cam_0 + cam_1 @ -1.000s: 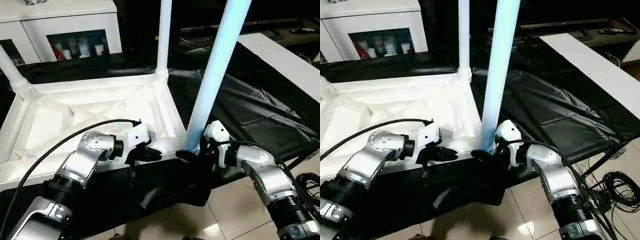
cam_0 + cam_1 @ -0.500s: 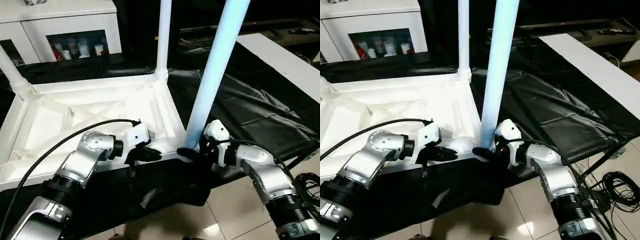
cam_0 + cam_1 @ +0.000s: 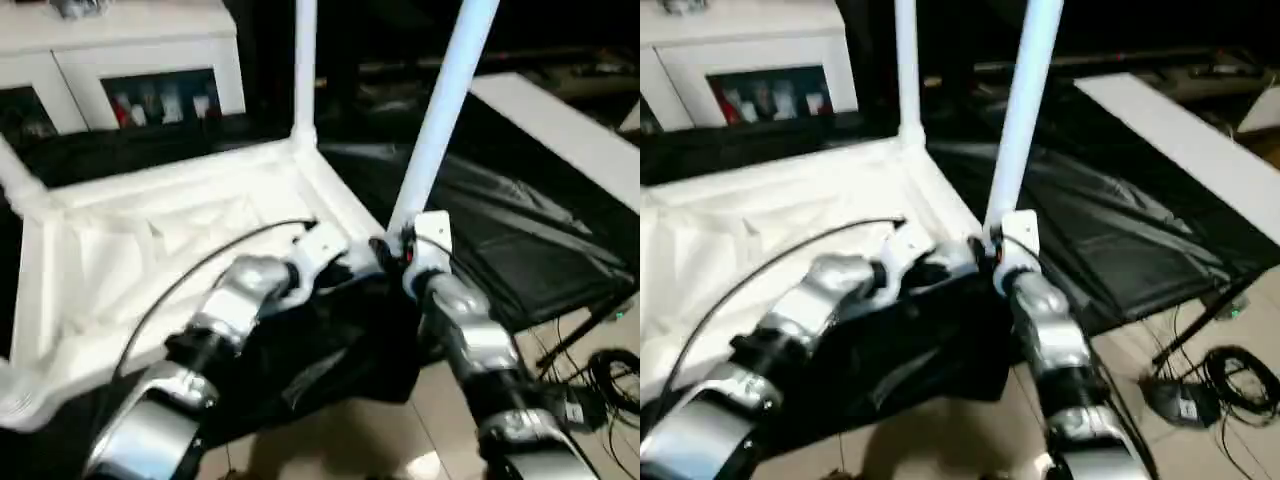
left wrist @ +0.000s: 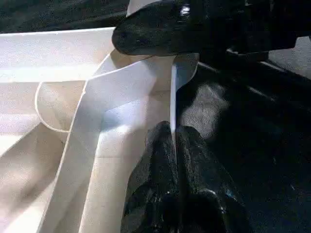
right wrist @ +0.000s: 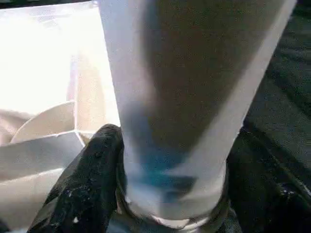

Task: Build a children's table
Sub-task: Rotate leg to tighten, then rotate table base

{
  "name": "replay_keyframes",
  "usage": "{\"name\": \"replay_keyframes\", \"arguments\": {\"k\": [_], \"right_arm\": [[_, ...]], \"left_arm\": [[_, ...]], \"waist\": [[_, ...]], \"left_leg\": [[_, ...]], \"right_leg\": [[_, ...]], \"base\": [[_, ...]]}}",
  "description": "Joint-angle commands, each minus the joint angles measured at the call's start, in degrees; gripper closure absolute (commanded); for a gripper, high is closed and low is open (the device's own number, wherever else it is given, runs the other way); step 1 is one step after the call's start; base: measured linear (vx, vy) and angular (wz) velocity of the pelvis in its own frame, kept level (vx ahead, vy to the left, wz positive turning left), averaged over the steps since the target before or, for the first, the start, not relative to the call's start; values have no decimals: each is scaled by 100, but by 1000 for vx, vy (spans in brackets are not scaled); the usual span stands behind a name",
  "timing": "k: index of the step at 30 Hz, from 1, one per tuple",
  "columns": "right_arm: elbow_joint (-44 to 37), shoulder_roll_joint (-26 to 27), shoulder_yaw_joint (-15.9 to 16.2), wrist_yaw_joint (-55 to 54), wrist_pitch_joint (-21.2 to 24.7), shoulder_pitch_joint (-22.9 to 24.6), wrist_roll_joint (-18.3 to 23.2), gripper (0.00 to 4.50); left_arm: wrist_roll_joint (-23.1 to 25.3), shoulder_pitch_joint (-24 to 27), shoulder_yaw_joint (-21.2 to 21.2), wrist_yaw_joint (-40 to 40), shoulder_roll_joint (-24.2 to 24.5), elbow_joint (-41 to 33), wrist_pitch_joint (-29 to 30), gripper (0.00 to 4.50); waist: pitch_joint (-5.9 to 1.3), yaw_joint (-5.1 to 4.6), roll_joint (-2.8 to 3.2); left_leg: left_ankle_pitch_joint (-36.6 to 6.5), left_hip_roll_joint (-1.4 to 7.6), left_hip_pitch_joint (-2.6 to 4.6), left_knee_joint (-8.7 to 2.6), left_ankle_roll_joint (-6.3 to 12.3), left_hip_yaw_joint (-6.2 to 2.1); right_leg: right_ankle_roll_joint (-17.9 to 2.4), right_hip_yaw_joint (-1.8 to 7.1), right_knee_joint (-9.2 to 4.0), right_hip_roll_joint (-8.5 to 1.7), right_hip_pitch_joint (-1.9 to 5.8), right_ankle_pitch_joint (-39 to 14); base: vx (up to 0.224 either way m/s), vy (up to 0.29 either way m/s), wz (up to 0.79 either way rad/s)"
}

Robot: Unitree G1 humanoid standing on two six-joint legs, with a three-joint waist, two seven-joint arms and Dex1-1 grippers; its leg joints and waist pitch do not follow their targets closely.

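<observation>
Both arms have swung inward. Right hand [image 5: 165, 194] clasps the near leg [image 3: 440, 120] at its socket; left hand [image 4: 176, 160], shut, pinches the tabletop [image 3: 150, 240] rim. Uneven pushing could tilt the leg.

You see two silver jointed forearms with black collars and white wrist housings; a black cable [image 3: 170, 300] arcs over the left forearm [image 3: 225, 315].

White plastic tabletop [image 3: 150, 230], smooth and faintly shiny on its ribs. The nearest leg [image 3: 440, 110] is a sleek white plastic tube with a pale sheen. Black cloth [image 3: 520, 250] below, creased, slightly glossy. Forearms [image 3: 470, 340] of brushed silver metal; the fingers [image 4: 165, 194] black, rubbery and gleaming. Glossy floor tiles [image 3: 420, 440].
</observation>
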Motion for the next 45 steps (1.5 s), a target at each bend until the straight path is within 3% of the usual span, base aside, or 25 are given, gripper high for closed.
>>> {"name": "replay_keyframes", "arguments": {"k": [1, 4, 5, 7, 12, 14, 18, 21, 22, 23, 24, 29, 30, 31, 35, 36, 40, 41, 43, 44, 45], "right_arm": [[175, 245, 92, 54, 75, -33, 80, 184], [54, 227, 138, 325, 34, 44, 56, 184], [54, 227, 138, 325, 34, 44, 56, 128], [-238, 212, 93, 673, -74, 203, 238, 112], [-869, -42, 238, 621, -202, 501, 102, 87], [-1686, -282, 301, 804, 48, 870, 142, 87], [-2592, -547, 415, 1122, 346, 1367, 196, 87], [-3572, -850, 590, 1512, 680, 1991, 257, 87], [-3734, -902, 630, 1546, 726, 2095, 269, 81], [-3940, -978, 699, 1615, 853, 2189, 324, 81], [-4021, -1008, 735, 1670, 909, 2215, 373, 81], [-4097, -1140, 980, 2073, 1074, 2164, 441, 81], [-4079, -1139, 984, 2084, 1059, 2150, 434, 81], [-4018, -1137, 998, 2121, 1007, 2102, 408, 81], [-3520, -942, 874, 2042, 883, 1644, 400, 81], [-3449, -920, 867, 2032, 902, 1561, 411, 81], [-2903, -826, 887, 2001, 856, 1035, 428, 81], [-2760, -795, 879, 1991, 823, 910, 440, 81], [-2365, -706, 831, 2000, 736, 585, 457, 81], [-2169, -687, 808, 1933, 646, 442, 404, 81], [-2169, -687, 808, 1933, 646, 442, 404, 81]], "left_arm": [[83, -103, -87, 239, -100, 203, -289, 450], [150, -48, -146, 78, -32, 190, -512, 450], [150, -48, -146, 78, -32, 190, -512, 450], [141, 42, -186, -117, 59, 118, -693, 450], [89, 165, -183, -280, 110, 91, -965, 450], [8, 246, -144, -385, 105, 30, -1141, 450], [-73, 304, -31, -242, 56, -54, -1309, 450], [-302, 296, 254, -123, 29, -257, -1243, 450], [-364, 298, 316, -147, 52, -338, -1180, 409], [-520, 335, 400, -343, 135, -597, -919, 401], [-594, 371, 425, -470, 199, -765, -770, 401], [-986, 862, 494, -1272, 883, -2081, 302, 355], [-1008, 899, 492, -1315, 927, -2151, 347, 355], [-1084, 1025, 484, -1466, 1077, -2393, 502, 351], [-1315, 1660, 386, -1927, 1733, -3318, 1092, 316], [-1329, 1766, 384, -1930, 1812, -3436, 1182, 310], [-1064, 2135, 557, -1403, 1892, -3615, 1495, 278], [-1008, 2200, 572, -1316, 1898, -3633, 1535, 278], [-989, 2433, 561, -1236, 1979, -3868, 1762, 251], [-937, 2518, 552, -1193, 2002, -3909, 1737, 251], [-937, 2518, 552, -1193, 2002, -3909, 1737, 247]], "waist": [[-371, -8, -45], [-371, 9, -38], [-369, 17, -31], [-386, 29, -31], [-414, 60, -36], [-397, 77, -70], [-415, 106, -62], [-436, 207, -53], [-436, 201, -44], [-442, 202, -16], [-441, 187, -40], [-411, 145, 17], [-410, 131, 23], [-406, 113, 69], [-396, 75, 86], [-392, 58, 42], [-396, 55, 69], [-397, 47, -5], [-398, 50, 31], [-402, 40, -21], [-398, 48, 8]], "left_leg": [[-1656, 86, 68, -399, 36, -77], [-1560, 88, 61, -389, 89, -66], [-1529, 92, 51, -391, 102, -68], [-1527, 99, 53, -383, 136, -63], [-1298, 104, 53, -370, 157, -54], [-1274, 99, 40, -377, 191, -54], [-1230, 117, 55, -365, 257, -49], [-1001, 126, 32, -347, 345, -56], [-982, 126, 1, -352, 350, -67], [-988, 122, -7, -355, 320, -79], [-1004, 131, -9, -357, 309, -77], [-1281, 140, 31, -371, 194, -67], [-1271, 144, 21, -380, 180, -72], [-1334, 136, 51, -377, 115, -66], [-1504, 142, 58, -416, -1, -78], [-1509, 137, 52, -413, -19, -71], [-1452, 124, 102, -386, -54, -48], [-1430, 126, 92, -383, -36, -43], [-1303, 128, 59, -399, -34, -70], [-1260, 121, 59, -380, -28, -55], [-1232, 119, 66, -381, -17, -56]], "right_leg": [[-827, 194, -467, -231, 227, -1974], [-894, 205, -452, -243, 237, -1836], [-905, 206, -441, -249, 243, -1824], [-910, 207, -445, -259, 256, -1810], [-949, 211, -411, -247, 266, -1603], [-902, 209, -419, -234, 288, -1610], [-891, 221, -407, -249, 260, -1584], [-915, 228, -351, -238, 298, -1147], [-948, 220, -336, -243, 309, -1036], [-977, 211, -317, -250, 322, -1018], [-1038, 208, -309, -253, 320, -977], [-1061, 222, -329, -243, 277, -1309], [-1062, 224, -327, -242, 281, -1307], [-1067, 226, -334, -211, 245, -1282], [-1114, 224, -326, -213, 237, -1386], [-1107, 220, -315, -201, 244, -1387], [-1047, 239, -324, -190, 215, -1399], [-1037, 239, -331, -192, 221, -1390], [-1043, 235, -307, -219, 252, -1410], [-1020, 233, -307, -203, 246, -1377], [-1008, 238, -303, -204, 239, -1364]], "base": [[0, 0, 0], [0, 0, 0], [0, 0, 0], [0, 0, 0], [0, 0, 0], [0, 0, 0], [0, 0, 0], [0, 0, 0], [0, 0, 0], [0, 0, 0], [0, 0, 0], [0, 0, 0], [0, 0, 0], [0, 0, 0], [0, 0, 0], [0, 0, 0], [0, 0, 0], [0, 0, 0], [0, 0, 0], [0, 0, 0], [0, 0, 0]]}}
